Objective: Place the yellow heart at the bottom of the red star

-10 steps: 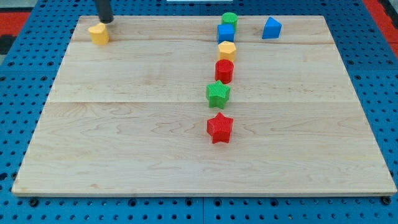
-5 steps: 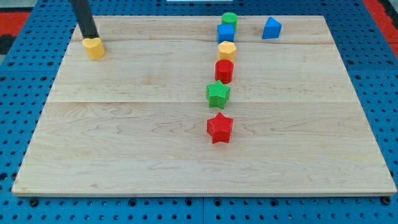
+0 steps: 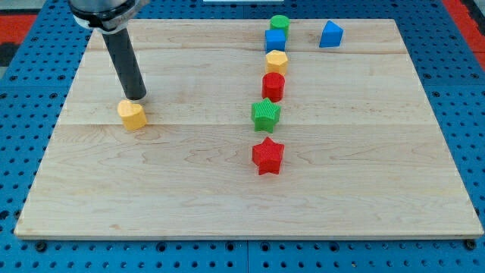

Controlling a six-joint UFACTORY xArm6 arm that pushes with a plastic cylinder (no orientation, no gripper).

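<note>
One push in hand: yellow heart being herded toward the red star.
My tip (image 3: 136, 98), a bare rod end effector with nothing to spread or pinch, touches the top edge of the yellow heart (image 3: 132, 115), at the desk's (image 3: 364, 205) left, well apart from the red star (image 3: 267, 156); next, I judge, shove down and rightward, under the star.

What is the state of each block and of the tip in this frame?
my tip: on the board, just above the yellow heart, at its top edge
yellow heart: left part of board, far left of the red star, not yet below it
red star: alone, lowest in the column
green star: above the red star
red cylinder: upright
yellow hexagon: above the red cylinder
blue cube: near top edge
green cylinder: behind blue cube
blue block: apart, top right
</note>
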